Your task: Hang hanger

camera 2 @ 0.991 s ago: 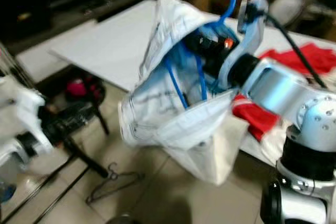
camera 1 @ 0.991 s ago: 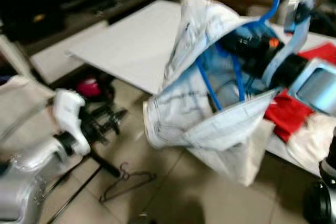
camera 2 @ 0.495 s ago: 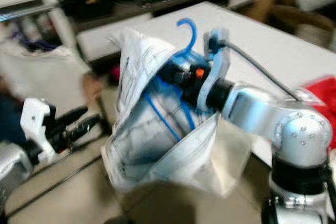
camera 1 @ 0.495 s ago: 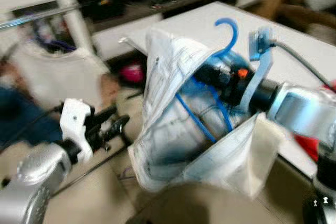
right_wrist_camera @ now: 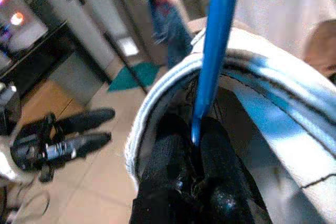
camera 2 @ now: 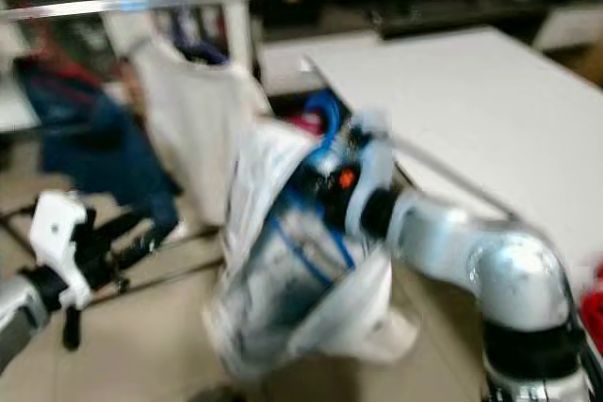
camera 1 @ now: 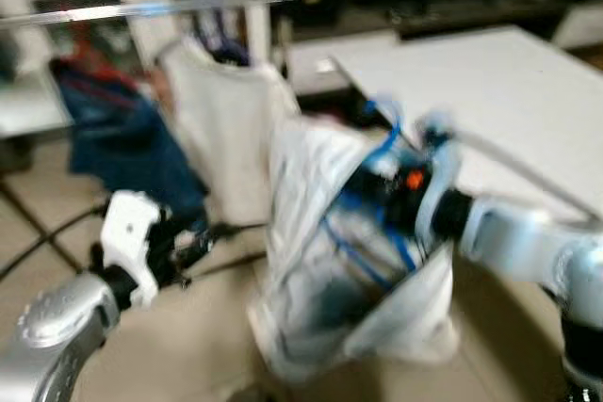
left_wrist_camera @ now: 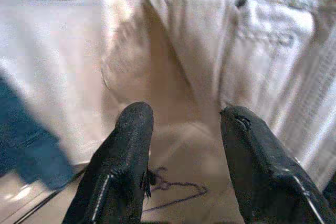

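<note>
A blue plastic hanger (camera 1: 382,200) carries a white garment (camera 1: 311,280) that droops from it in mid-air, centre of the blurred eye views. My right gripper (right_wrist_camera: 193,145) is shut on the blue hanger's neck (right_wrist_camera: 212,51), the white collar (right_wrist_camera: 262,77) wrapped around the fingers. Behind, a silver clothes rail (camera 1: 141,8) crosses the upper left with a white shirt (camera 1: 221,129) and a dark blue garment (camera 1: 122,157) hanging on it. My left gripper (camera 1: 209,237) is open at lower left, empty, its two fingers (left_wrist_camera: 126,150) pointing at the white fabric (left_wrist_camera: 220,51).
A large white table (camera 1: 490,91) fills the right behind my right arm. Beige tile floor (camera 1: 188,345) lies below. A thin wire hanger (left_wrist_camera: 173,192) lies on the floor in the left wrist view. Black rack legs (camera 1: 24,223) cross the floor at left.
The camera has swung left: the rail with hung clothes now fills the upper left. My right gripper still carries the hanger and garment; the left gripper stays open.
</note>
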Tool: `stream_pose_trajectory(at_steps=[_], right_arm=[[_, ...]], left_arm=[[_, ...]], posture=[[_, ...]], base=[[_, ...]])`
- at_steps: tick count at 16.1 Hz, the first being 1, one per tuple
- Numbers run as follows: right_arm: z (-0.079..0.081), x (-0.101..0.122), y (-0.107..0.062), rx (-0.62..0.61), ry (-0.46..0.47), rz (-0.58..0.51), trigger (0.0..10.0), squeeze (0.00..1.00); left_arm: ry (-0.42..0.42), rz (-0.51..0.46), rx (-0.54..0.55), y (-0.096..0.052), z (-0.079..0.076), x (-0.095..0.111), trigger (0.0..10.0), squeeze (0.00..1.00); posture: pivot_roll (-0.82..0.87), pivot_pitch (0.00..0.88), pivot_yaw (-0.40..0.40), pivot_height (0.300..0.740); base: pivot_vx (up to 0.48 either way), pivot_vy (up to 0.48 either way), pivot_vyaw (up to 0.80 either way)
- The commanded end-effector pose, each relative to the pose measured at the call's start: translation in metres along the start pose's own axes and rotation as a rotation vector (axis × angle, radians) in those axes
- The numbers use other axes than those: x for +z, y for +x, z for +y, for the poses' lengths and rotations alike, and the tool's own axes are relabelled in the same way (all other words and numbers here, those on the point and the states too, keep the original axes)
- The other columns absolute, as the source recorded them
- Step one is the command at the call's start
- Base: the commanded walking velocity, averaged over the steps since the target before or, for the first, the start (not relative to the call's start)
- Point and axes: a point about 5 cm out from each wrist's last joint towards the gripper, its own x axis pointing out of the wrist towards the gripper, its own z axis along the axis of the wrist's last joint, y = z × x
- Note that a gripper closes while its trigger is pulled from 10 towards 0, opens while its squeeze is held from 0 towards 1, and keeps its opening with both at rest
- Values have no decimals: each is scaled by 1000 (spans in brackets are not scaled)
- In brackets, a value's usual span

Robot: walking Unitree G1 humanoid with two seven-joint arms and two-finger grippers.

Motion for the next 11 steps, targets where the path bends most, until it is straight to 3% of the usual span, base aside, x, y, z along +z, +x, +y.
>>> stream_pose_trajectory(at_steps=[1, 6, 9, 11], right_arm=[[1, 5, -6, -3, -41, -58, 10000, 0], [-29, -30, -5, -151, -100, -62, 10000, 0], [-51, -50, -2, -247, -86, -71, 10000, 0], [-61, -60, 1, -293, -85, -90, 10000, 0]], left_arm=[[3, -3, 40, 1, 1, -1, 10000, 0], [44, 31, 133, 10, 7, -11, 10000, 0], [87, 17, 141, 17, 7, -10, 10000, 0], [67, 8, 158, 24, 6, -14, 10000, 0]], posture=[[-21, 20, -7, 740], [-19, 18, 5, 740], [-17, 15, 6, 740], [-20, 10, 5, 740]], base=[[0, 0, 800], [0, 0, 800], [0, 0, 800], [0, 0, 800]])
